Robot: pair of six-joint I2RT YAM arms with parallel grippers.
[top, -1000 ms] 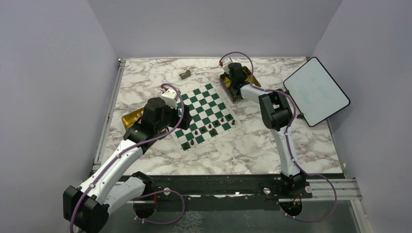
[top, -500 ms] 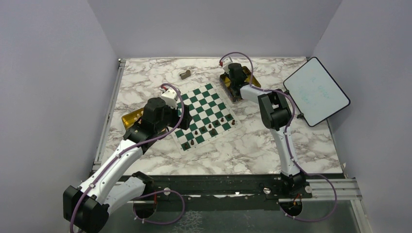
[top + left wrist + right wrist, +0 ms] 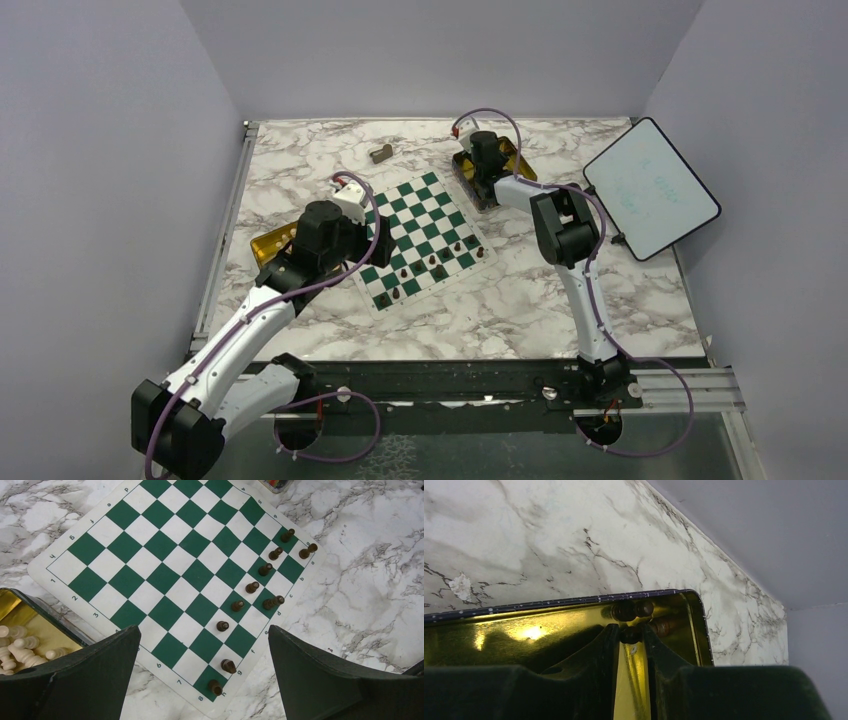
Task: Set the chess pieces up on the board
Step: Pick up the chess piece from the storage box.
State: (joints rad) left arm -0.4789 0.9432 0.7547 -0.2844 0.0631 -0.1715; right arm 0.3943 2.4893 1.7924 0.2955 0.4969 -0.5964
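Lower left of the left wrist view: a square gold metal tin (image 3: 37, 625) holds white chess pieces (image 3: 20, 647). The left hand (image 3: 202, 635) is spread wide and empty above the flat green-and-white chequered board (image 3: 165, 565) on the marbled bench (image 3: 360, 580). Turned dark brown chess pieces (image 3: 252, 587) line the board's right edge. Farther back, the right hand (image 3: 630, 630) pinches one dark brown piece (image 3: 630, 636) inside a second glossy gold tin (image 3: 549, 617), with others beside it.

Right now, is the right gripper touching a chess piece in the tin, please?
Touching: the right wrist view shows the right gripper closed against both sides of one chess piece.
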